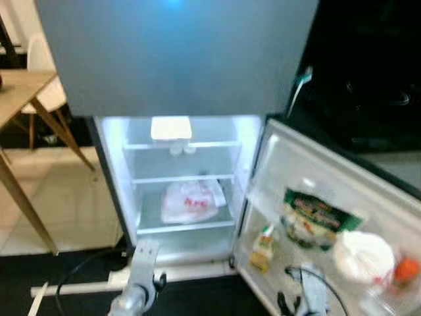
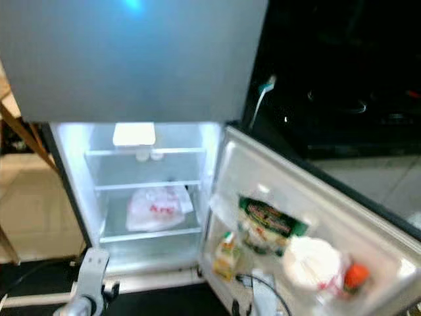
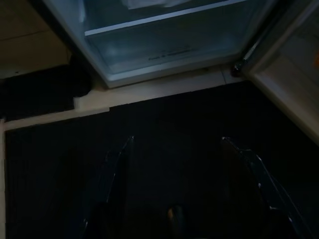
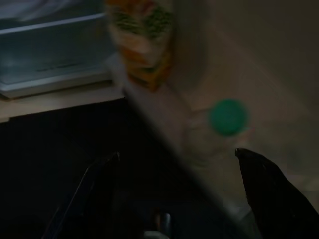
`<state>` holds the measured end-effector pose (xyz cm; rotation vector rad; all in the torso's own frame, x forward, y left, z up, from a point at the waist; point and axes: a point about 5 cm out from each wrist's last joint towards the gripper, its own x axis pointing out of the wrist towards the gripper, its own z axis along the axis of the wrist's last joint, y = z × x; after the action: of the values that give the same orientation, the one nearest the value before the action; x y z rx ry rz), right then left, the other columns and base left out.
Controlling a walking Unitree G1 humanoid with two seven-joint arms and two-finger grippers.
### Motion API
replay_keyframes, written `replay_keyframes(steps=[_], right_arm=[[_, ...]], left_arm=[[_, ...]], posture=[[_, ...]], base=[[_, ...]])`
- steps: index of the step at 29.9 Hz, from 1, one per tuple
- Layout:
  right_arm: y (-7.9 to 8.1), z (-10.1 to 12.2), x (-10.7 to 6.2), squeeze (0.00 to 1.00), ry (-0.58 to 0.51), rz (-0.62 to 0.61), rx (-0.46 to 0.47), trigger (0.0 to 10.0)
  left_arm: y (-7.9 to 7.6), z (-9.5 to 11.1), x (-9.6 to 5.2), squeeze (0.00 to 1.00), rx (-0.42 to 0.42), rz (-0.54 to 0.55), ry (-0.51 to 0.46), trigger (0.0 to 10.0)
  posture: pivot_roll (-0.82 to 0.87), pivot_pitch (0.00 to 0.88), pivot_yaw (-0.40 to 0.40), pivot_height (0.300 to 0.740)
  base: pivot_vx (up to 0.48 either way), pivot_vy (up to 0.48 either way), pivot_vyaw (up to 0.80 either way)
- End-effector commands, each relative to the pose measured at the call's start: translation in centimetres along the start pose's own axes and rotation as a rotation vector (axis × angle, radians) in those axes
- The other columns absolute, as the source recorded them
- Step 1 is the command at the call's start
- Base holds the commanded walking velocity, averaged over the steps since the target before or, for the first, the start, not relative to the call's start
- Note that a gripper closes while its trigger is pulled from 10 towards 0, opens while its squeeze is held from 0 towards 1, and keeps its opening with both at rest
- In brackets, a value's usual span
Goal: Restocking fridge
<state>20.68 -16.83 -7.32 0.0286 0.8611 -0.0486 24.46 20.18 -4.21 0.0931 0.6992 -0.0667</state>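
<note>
Fridge sits dead ahead of me, lower compartment lit, its door swung wide toward my 3 o'clock. On the lowest shelf lies a white plastic bag with red print; a white box sits at the top of the compartment at 12 o'clock.

The door's pockets carry the rest — a green-labelled packet, a small yellow carton below it toward 7 o'clock, a tied white bag and something orange at the far 3 o'clock end. Through the right wrist camera I see the carton standing on the door shelf and a clear bottle with a green cap just beside it, both blurred.

My right gripper is low by the door, fingers spread wide, holding nothing. My left gripper hangs over the dark mat in front of the fridge's bottom edge, fingers likewise apart and empty; the silver left arm shows at 6 o'clock in the head view.

Further out, a wooden table and a white chair stand on the pale tiled floor at my 9 o'clock, and a dark countertop runs behind the door at 2 o'clock.
</note>
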Motion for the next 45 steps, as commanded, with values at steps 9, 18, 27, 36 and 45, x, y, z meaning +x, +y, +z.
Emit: replay_keyframes(steps=[9,18,27,36,45], right_arm=[[-1.3,0.6,0.0,0.00,-0.017,-0.037,0.031,10.0],[-1.7,0.0,-0.1,0.00,-0.007,-0.041,0.034,10.0],[-0.4,-1.5,-0.4,0.00,0.021,-0.031,0.039,10.0],[-0.1,-1.1,-0.3,0.00,0.019,-0.032,0.036,10.0],[-2.4,0.1,-0.2,0.00,0.001,-0.057,0.045,10.0]], left_arm=[[-0.3,0.1,0.0,0.00,-0.049,-0.020,-0.015,10.0],[-0.4,0.1,0.0,0.00,-0.055,-0.024,-0.015,10.0],[-0.4,0.0,0.0,0.00,-0.042,-0.018,-0.014,10.0],[-0.4,0.2,0.1,0.00,-0.019,-0.025,-0.017,10.0],[-0.7,-0.3,0.1,0.22,0.046,-0.049,0.038,10.0]], posture=[[0.02,0.000,-0.032,0.738],[0.02,0.000,-0.032,0.738],[0.02,0.000,-0.027,0.738],[0.02,0.000,-0.027,0.738],[0.01,0.000,-0.028,0.738]], base=[[0.000,-0.118,0.00],[0.000,0.469,0.00],[0.000,0.306,0.00],[0.000,0.000,0.00],[0.000,-0.276,0.00]])
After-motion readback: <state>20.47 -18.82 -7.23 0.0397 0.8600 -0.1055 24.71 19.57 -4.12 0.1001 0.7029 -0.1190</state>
